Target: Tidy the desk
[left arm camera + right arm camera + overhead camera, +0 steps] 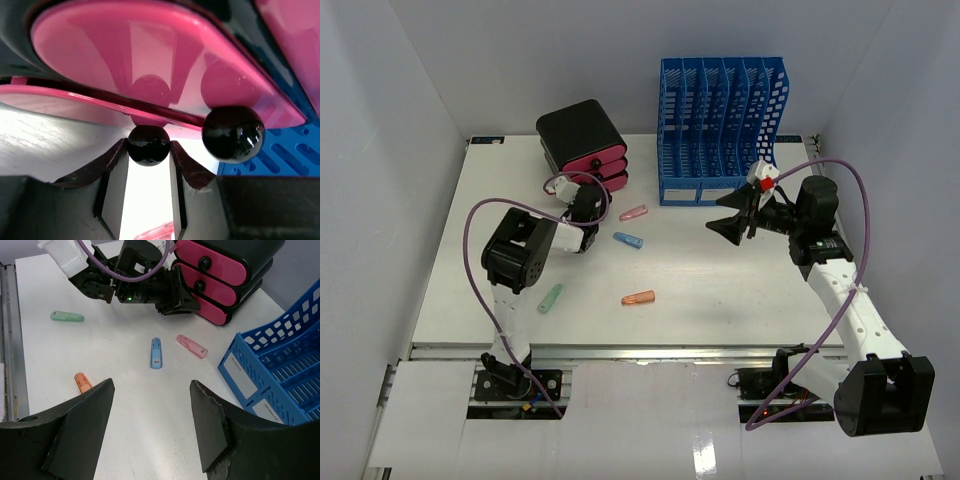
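The desk point(720, 290) is a stiff, fixed white slab. I judge there is nothing on it to grip, so the handling goes to what sits on it. My landmark is the drawer box point(580, 130) at its far side. My left claw point(592, 192) is low over the desk, right against the box's front. Its fingers are pinched on the small black knob point(147, 145) of the bottom drawer point(215, 310). That knob looks glossy and round, so it is likely to slip if I pull off-axis.

My right claw point(151, 387) hangs spread wide above the desk, well apart from the box. A pink stick point(634, 213) lies just beside the box and a blue stick point(628, 240) lies near it. An orange stick point(638, 298) and a green stick point(551, 298) lie farther out. They are probably light, slick plastic, best taken across the narrow middle.
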